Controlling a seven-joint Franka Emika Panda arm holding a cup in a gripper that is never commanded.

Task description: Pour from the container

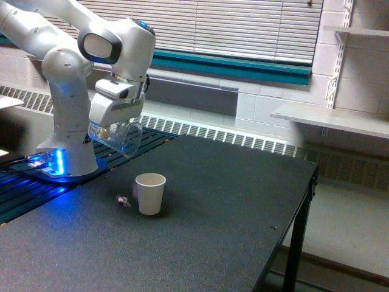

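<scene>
My gripper (112,125) is shut on the container (118,137), a clear plastic cup tipped over with its wide rim pointing down toward the exterior view's right. It hangs above and to the left of a small white paper cup (150,193) that stands upright on the black table (219,207). One small brownish-pink piece (123,200) lies on the table just left of the paper cup. I cannot tell whether anything is left inside the container.
The arm's white base (64,146) with blue lights stands at the exterior view's left on a slatted surface. A radiator grille (231,137) runs behind the table. The table's right edge (307,182) drops to the floor; wall shelves (331,118) hang beyond.
</scene>
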